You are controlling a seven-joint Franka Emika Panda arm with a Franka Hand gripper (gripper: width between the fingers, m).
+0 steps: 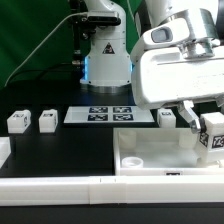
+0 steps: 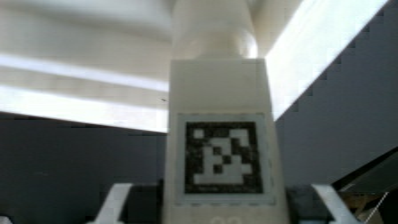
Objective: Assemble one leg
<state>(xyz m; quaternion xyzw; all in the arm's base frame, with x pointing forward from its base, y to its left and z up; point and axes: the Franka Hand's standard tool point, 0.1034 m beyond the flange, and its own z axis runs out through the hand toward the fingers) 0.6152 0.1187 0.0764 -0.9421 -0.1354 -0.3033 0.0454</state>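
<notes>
A white leg [image 1: 212,134] with a black-and-white tag stands on end over the near right corner of the large white tray-like piece [image 1: 140,158]. My gripper [image 1: 200,130] reaches down around the leg's top end. In the wrist view the leg [image 2: 221,120] runs away from me, its narrow round end farthest off. My gripper [image 2: 224,206] straddles its near end. The jaws are closed on the leg.
Two more legs [image 1: 17,122] [image 1: 47,121] stand on the black table at the exterior view's left, and another [image 1: 167,117] behind the tray. The marker board [image 1: 105,114] lies in the middle at the back. The robot base [image 1: 105,55] stands behind it.
</notes>
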